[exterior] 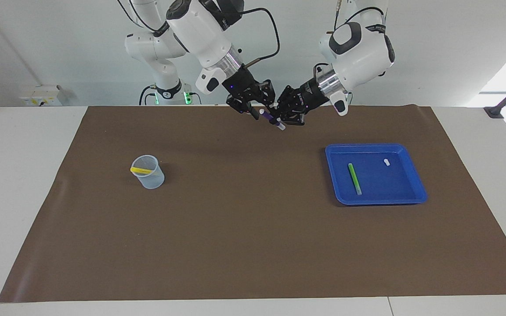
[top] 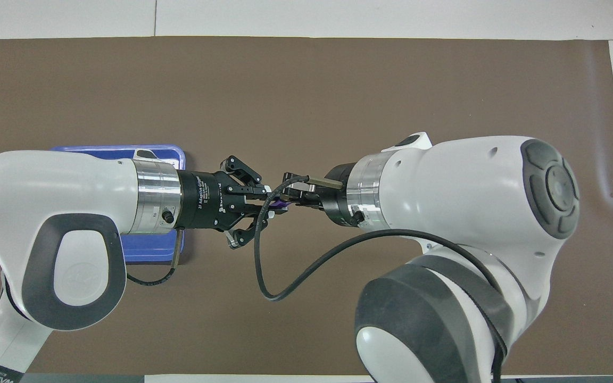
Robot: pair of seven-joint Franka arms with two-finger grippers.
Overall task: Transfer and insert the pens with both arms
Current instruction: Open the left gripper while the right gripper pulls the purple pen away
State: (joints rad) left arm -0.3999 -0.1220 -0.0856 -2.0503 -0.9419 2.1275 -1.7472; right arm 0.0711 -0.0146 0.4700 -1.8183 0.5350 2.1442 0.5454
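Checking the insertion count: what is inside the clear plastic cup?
The clear plastic cup holds one yellow marker pen, leaning across its rim. Nothing else shows through its walls. In the overhead view, the right arm covers the cup.

Left gripper clamps the purple pen, and right gripper is closing on it.
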